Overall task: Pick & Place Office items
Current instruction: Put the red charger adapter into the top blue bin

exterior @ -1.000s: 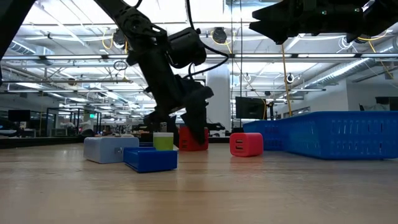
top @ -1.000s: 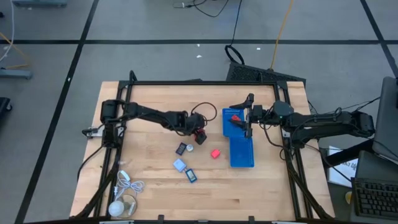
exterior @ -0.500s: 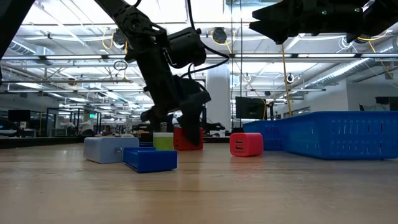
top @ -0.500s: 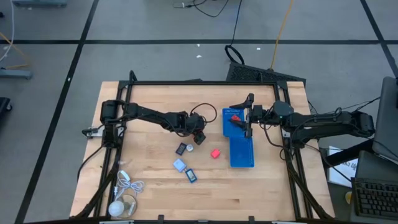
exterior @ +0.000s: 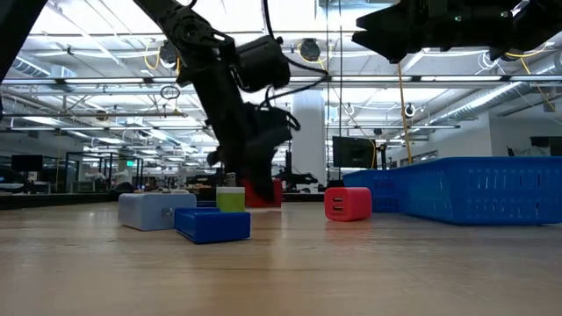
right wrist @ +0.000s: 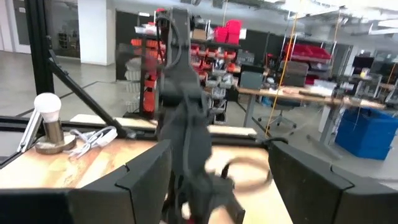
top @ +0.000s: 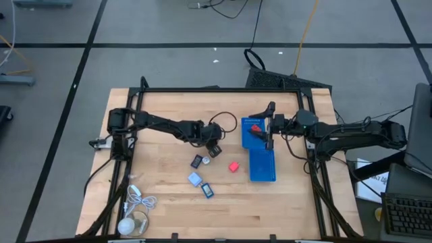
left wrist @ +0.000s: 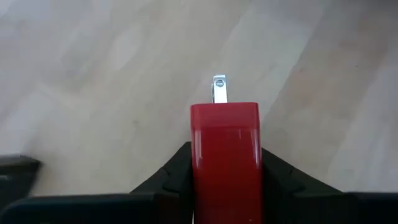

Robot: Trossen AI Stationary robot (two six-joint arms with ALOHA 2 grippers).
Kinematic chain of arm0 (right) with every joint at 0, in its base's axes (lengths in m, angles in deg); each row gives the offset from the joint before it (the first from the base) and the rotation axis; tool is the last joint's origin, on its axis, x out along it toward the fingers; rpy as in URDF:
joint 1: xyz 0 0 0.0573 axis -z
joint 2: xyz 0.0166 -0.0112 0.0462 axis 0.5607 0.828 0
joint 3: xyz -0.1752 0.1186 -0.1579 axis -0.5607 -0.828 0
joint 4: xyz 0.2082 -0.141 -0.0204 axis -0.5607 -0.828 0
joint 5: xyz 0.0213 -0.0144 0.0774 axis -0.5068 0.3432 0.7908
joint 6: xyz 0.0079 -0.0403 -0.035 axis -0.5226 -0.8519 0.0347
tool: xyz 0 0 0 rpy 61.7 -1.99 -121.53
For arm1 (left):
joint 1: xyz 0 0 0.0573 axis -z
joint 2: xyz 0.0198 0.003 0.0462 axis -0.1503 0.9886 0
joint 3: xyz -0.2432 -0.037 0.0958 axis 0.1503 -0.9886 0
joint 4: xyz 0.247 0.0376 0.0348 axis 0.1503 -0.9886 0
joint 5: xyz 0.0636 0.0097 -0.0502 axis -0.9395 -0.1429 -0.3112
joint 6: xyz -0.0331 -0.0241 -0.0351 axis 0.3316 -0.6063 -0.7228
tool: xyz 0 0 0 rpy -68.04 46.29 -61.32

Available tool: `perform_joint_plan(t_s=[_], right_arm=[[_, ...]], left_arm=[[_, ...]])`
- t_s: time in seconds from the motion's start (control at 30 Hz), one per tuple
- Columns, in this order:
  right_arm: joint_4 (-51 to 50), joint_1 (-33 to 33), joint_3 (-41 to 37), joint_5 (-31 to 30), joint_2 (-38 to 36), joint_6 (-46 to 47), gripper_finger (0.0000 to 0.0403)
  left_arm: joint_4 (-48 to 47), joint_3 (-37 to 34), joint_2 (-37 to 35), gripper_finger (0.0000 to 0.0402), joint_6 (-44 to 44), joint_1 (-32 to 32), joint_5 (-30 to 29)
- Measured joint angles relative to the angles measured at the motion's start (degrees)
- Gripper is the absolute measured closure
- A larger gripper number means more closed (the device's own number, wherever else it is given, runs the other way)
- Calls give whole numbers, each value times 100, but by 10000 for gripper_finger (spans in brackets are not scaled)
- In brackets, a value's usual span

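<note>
left gripper [left wrist: 225, 186] clamped on a red charger block [left wrist: 225, 158], one dark finger on each flank, metal prong pointing ahead over bare wood. in the high view, held near the table's middle [top: 214, 146], just left of the blue trays [top: 262, 167]; in the low view, hanging low among the loose items [exterior: 260, 189], whether touching the board or just clear of it not readable. right gripper [top: 269, 129] parked above the far tray, fingers spread apart, nothing between them.

remaining office items on the wood: a second red block [top: 233, 166], a black piece [top: 197, 161], a pale grey-blue piece [top: 194, 179], a blue piece [top: 207, 191]. another red piece already inside the tray [top: 256, 128].

likely trouble: smooth glossy sides gripped only toward the rear, so a twist or slide out of the pinch on a fast swing. carried too low, probably a knock against the tray wall or a scrape along the board. right arm hovering over the same tray, so a crossing path risks arm-to-arm contact.

room: open wood between the held block and the tray's left wall, the loose red block lying just toward the front edge of that path. tray walls tall in the low view, so a lift needed before crossing. black frame rails bordering the table, well apart from the work. coiled white cable [top: 138, 200] at the front left corner, far from the route.
</note>
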Motion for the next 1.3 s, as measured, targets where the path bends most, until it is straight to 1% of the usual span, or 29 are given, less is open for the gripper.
perform_joint_plan(t_s=[0.13,0.27,0.43,0.53,0.6,0.67,0.73,0.83,0.93,1.0,1.1,1.3], right_arm=[[-394,-2,0,2,0,242,149],[-699,-2,0,2,2,286,149],[-787,-2,0,28,0,486,149],[-906,-12,2,38,2,525,149],[-908,-15,2,76,4,526,149],[-904,-15,11,312,30,531,149],[-906,-15,11,480,74,533,149],[-829,-17,39,489,207,533,149],[-785,-17,96,483,392,533,149],[-554,-17,116,485,510,533,149],[-182,-17,120,497,636,608,149],[0,-17,119,509,825,946,149]], left_arm=[[579,3,-502,290,208,78,-95],[1337,3,-861,290,707,235,-194],[2578,5,-1017,290,1543,465,-245],[3012,5,-1012,290,1687,519,-209],[3105,5,-1014,290,1743,485,-192],[3086,5,-1011,290,1742,427,-164],[3119,3,-1007,290,1719,345,45],[3380,3,-1007,290,1641,277,395],[3572,3,-1007,290,1695,278,610],[3653,3,-1007,290,1751,283,729],[3614,3,-1007,290,1739,289,756],[3584,3,-1005,290,1736,308,754]])
